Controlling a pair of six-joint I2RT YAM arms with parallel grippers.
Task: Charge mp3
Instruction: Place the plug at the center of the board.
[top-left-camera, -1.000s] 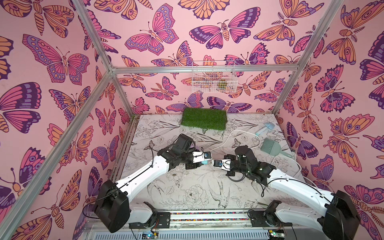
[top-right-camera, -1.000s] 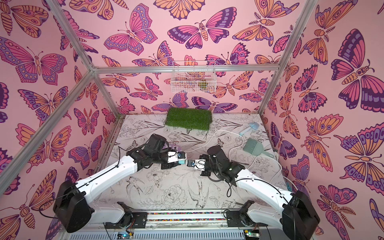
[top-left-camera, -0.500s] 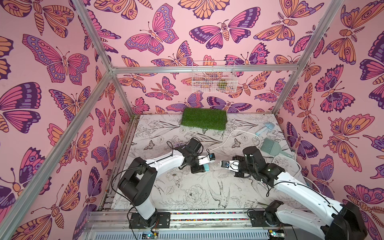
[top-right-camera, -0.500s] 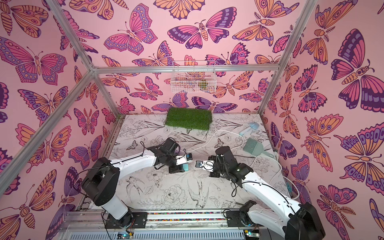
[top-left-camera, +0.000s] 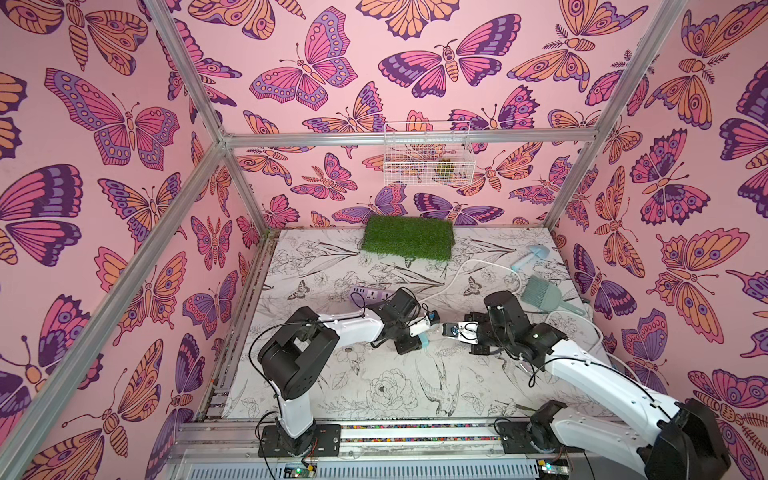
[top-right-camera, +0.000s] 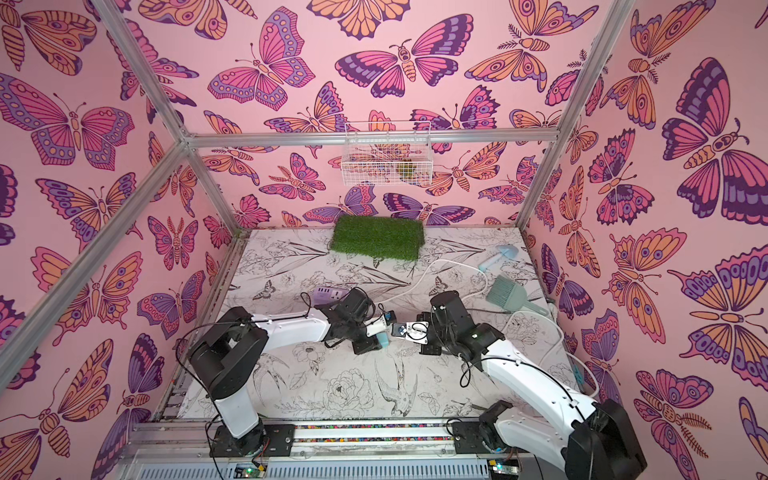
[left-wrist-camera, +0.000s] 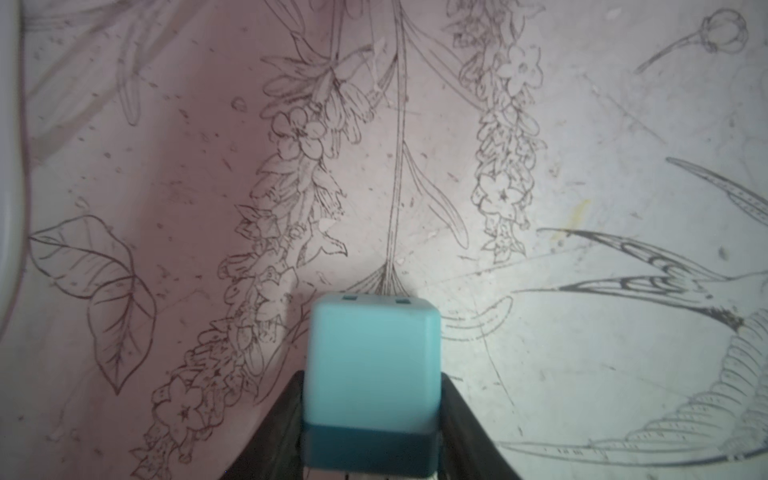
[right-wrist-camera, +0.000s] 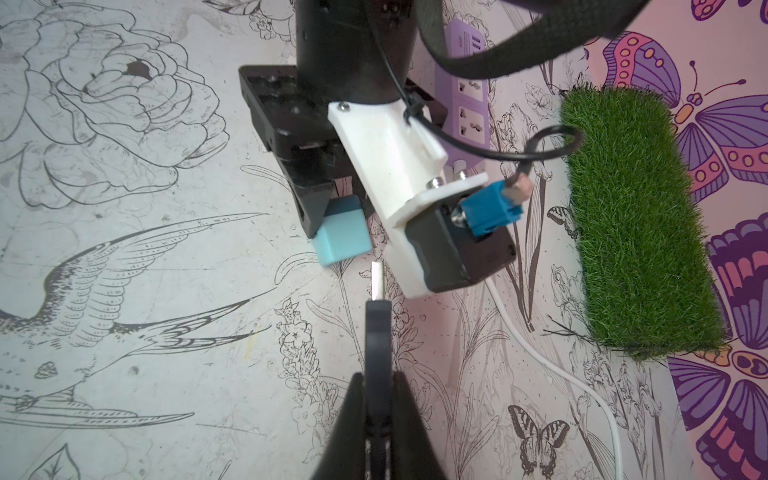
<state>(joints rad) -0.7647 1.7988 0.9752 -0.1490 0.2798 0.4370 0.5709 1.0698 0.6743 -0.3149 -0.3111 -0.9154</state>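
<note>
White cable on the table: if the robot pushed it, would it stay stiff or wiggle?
Probably floppy: the white cable lies in loose curves across the table. It looks thin, so it is likely light and easy to drag. A push would probably bend it sideways, not roll it.

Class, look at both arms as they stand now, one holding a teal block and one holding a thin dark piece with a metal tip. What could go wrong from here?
1. The thin dark stick with a metal plug in the right claw points beside the teal charger block, not at its slots; it may jam.
2. The left claw grips only the block's rear, so a push could tilt it.
3. The left arm's black cable loop hangs close and might snag.
</note>
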